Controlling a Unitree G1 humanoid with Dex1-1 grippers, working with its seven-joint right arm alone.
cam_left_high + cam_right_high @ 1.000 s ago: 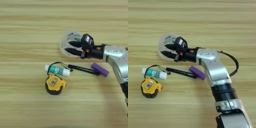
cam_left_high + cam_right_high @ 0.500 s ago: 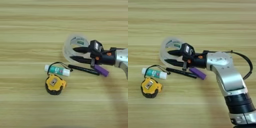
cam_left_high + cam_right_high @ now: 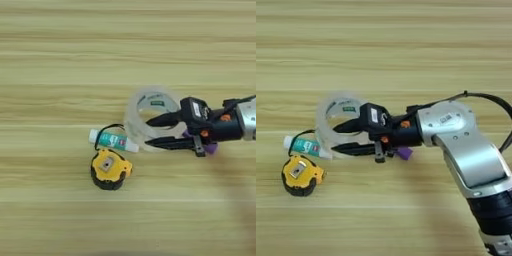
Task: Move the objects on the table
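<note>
A wide clear tape roll (image 3: 134, 109) (image 3: 325, 110) sits just above the white-green glue stick (image 3: 111, 141) (image 3: 304, 146), its near rim overlapping the stick's right end. My right gripper (image 3: 148, 132) (image 3: 336, 138) reaches in from the right and is shut on the roll's near wall, with one black finger inside the ring and the other outside it. The purple cylinder (image 3: 210, 148) (image 3: 404, 153) peeks out under the gripper's body. A yellow-black tape measure (image 3: 110, 169) (image 3: 300, 174) lies below the glue stick. The black pen is hidden.
The silver forearm (image 3: 466, 150) runs from the gripper down to the bottom right corner. A thin black loop (image 3: 104, 131) lies by the glue stick. The wooden table (image 3: 75, 50) stretches wide above and to the left of the items.
The gripper has moved down toward the table's front edge, and the tape roll has come with it, from well above the glue stick to hanging over its end. The pen is now covered.
</note>
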